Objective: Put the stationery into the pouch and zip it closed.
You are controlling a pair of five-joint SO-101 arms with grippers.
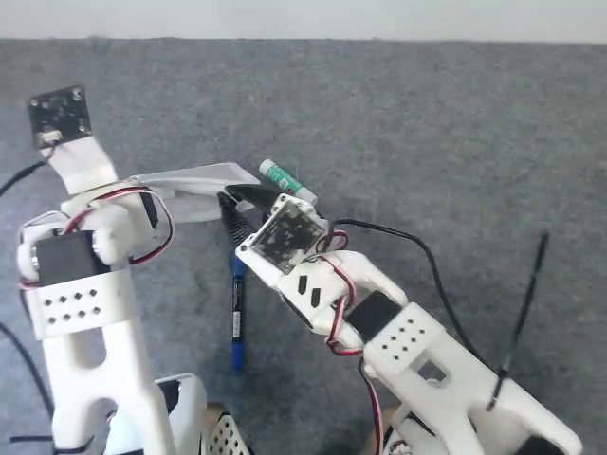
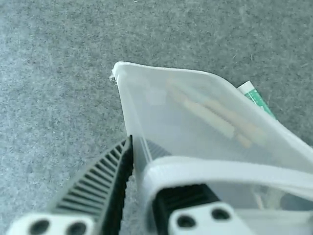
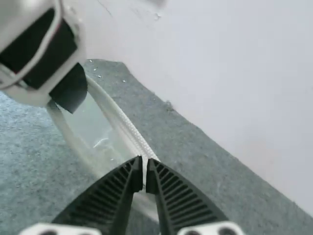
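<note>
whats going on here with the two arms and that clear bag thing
Both arms hold a translucent pouch above the grey table. The left gripper is clamped on the pouch wall, and the right gripper pinches its white zip edge. Some pale sticks lie inside. A blue pen lies on the table between the arms and a green and white tube sits just behind the pouch, so packing is not finished.
</note>
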